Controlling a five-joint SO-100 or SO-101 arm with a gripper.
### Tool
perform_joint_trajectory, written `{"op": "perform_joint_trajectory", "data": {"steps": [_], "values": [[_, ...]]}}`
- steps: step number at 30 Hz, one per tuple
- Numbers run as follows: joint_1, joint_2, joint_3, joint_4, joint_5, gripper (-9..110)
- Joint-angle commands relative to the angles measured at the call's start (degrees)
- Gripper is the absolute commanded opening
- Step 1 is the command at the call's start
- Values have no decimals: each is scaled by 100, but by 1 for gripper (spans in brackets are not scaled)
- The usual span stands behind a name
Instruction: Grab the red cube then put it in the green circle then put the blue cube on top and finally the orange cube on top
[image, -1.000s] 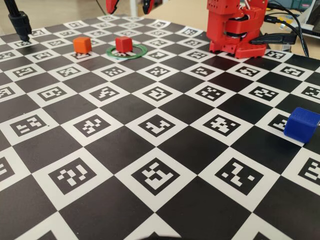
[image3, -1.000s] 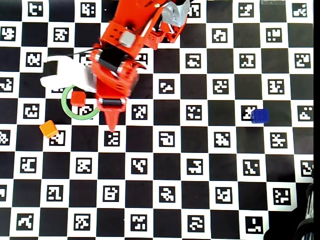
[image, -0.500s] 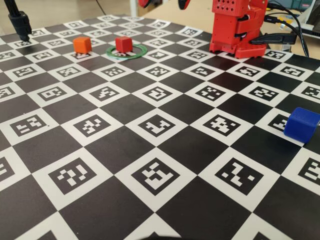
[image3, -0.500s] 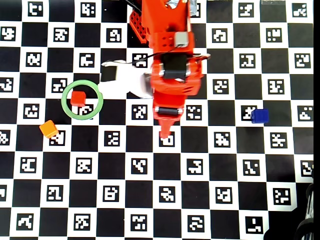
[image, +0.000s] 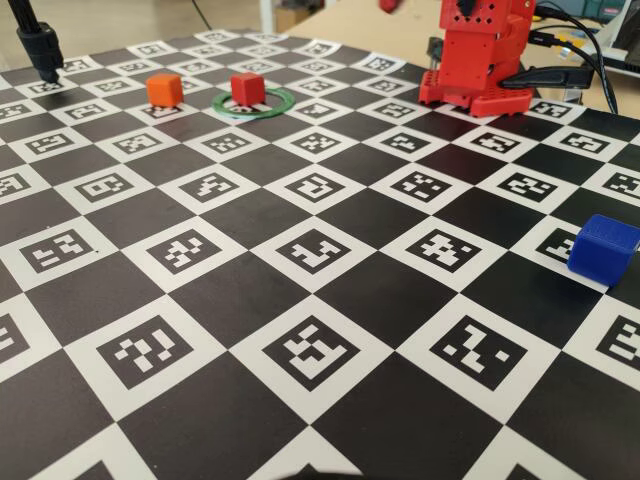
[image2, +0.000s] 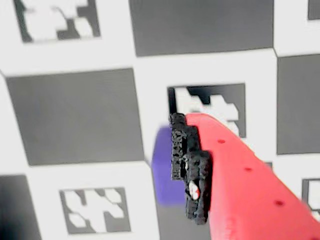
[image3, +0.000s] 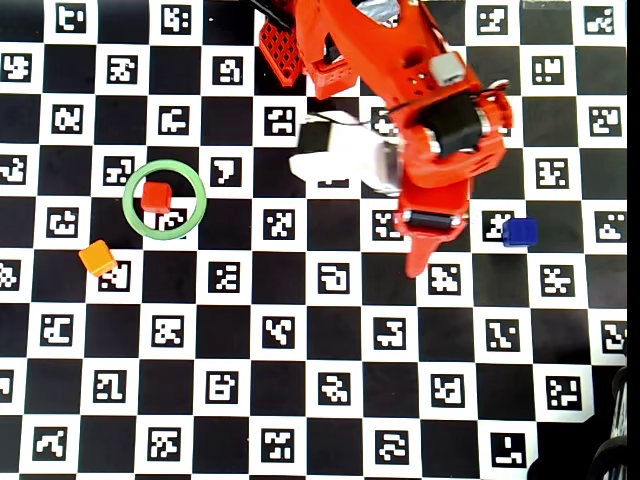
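A: Currently, where is the blue cube?
B: Right of the tool in overhead view, apart; edges roughly in line with grid. Wrist view shows it beside one finger. Jaw state: cannot tell.

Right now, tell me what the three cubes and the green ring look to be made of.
The red cube, blue cube and orange cube look like matte moulded or printed plastic: flat, even colour, no glare, softened edges. The green circle looks like a thin flat ring, likely plastic or card; its surface is too small to tell.
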Motion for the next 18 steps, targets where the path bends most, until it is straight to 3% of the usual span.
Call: {"op": "perform_joint_trajectory", "data": {"steps": [1, 10, 18], "values": [[-606, -123, -668, -176, 316, 37], [-1204, -1248, -2048, -483, 1037, 39], [-2013, -1749, -2188, -729, 1055, 41]]}}
